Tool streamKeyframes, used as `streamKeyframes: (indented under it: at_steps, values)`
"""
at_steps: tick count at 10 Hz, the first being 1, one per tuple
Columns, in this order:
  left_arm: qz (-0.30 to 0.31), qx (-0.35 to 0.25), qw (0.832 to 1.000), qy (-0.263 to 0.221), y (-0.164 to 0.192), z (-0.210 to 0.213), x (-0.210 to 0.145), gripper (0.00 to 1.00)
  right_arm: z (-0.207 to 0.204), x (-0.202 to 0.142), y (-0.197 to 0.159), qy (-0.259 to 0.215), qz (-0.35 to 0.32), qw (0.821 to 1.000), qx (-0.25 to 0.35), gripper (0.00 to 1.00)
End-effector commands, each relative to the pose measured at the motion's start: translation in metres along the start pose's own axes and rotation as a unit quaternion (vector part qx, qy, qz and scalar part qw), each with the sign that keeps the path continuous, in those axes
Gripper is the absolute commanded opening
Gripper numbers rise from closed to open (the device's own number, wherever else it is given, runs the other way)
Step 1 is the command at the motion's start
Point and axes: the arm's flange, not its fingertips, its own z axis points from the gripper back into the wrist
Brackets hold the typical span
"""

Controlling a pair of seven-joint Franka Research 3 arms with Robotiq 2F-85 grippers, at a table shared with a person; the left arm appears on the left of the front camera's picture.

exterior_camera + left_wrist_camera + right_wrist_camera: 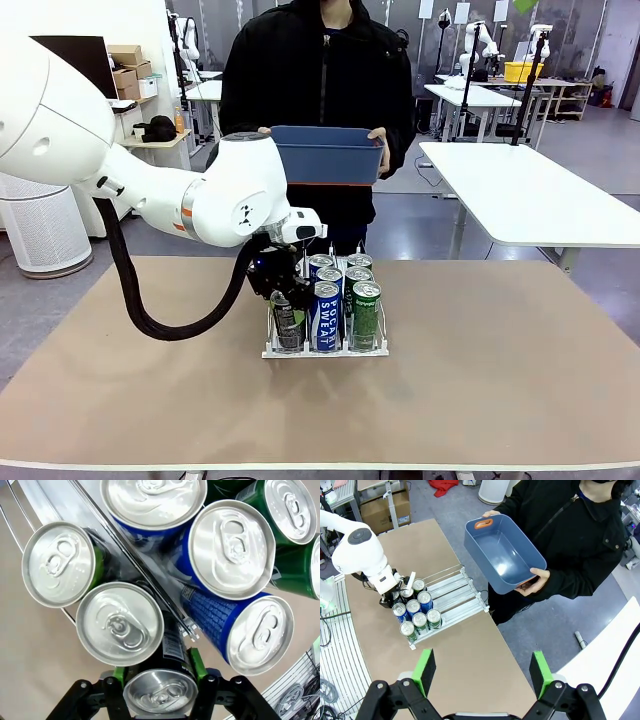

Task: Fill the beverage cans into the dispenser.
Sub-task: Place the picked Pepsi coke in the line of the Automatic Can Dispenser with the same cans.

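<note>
Lowering a dark can (160,690) into the rack's (325,349) left lane, the left gripper (159,680) holds it clamped between its green fingers (196,664), just under the silver top. The rack sits mid-tabletop (500,380) and already holds blue cans (326,315) in the middle lane and green cans (366,312) on the right, with more tops behind them. In the left wrist view the held can stands at the front of its lane, with two cans (120,622) close ahead of it and a thin wire divider (150,580) beside it.

To do this step well, I judge the can should stay upright and centred between the dividers, touch the rack floor before the fingers part, and the fingers should open only a little so they do not knock the blue neighbour. The lift-off should go straight up.

The right gripper (482,672) hangs high above the tabletop, fingers spread wide and holding nothing. The person holds an empty blue bin (502,552) at the far side.

The front blue can reads "POCARI SWEAT" in white; other print is too small to read
</note>
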Motion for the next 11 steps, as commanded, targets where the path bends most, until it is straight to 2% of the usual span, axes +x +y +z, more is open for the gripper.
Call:
streamKeyframes:
  at_steps: [1,2,4,5,7,11]
  values:
    - [0.006,0.01,1.0,-0.007,-0.004,0.002,0.002,0.58,0.0,-0.001,0.001,0.005,0.002,1.0,-0.002,1.0]
    - [0.0,0.0,1.0,0.0,0.0,0.0,0.0,0.78,0.0,-0.001,0.001,0.005,0.002,1.0,-0.002,1.0]
    - [0.014,0.005,1.0,-0.011,-0.005,0.02,-0.005,0.78,0.0,-0.001,0.001,0.005,0.002,1.0,-0.002,1.0]
    - [0.018,0.006,1.0,-0.016,-0.008,0.026,-0.007,0.82,0.0,-0.001,0.001,0.005,0.002,1.0,-0.002,1.0]
    - [0.047,0.008,0.999,-0.018,-0.01,0.039,-0.011,1.0,0.0,-0.001,0.001,0.005,0.002,1.0,-0.002,1.0]
    - [0.061,-0.002,0.998,-0.03,-0.014,0.051,-0.018,1.0,0.0,-0.001,0.001,0.005,0.002,1.0,-0.002,1.0]
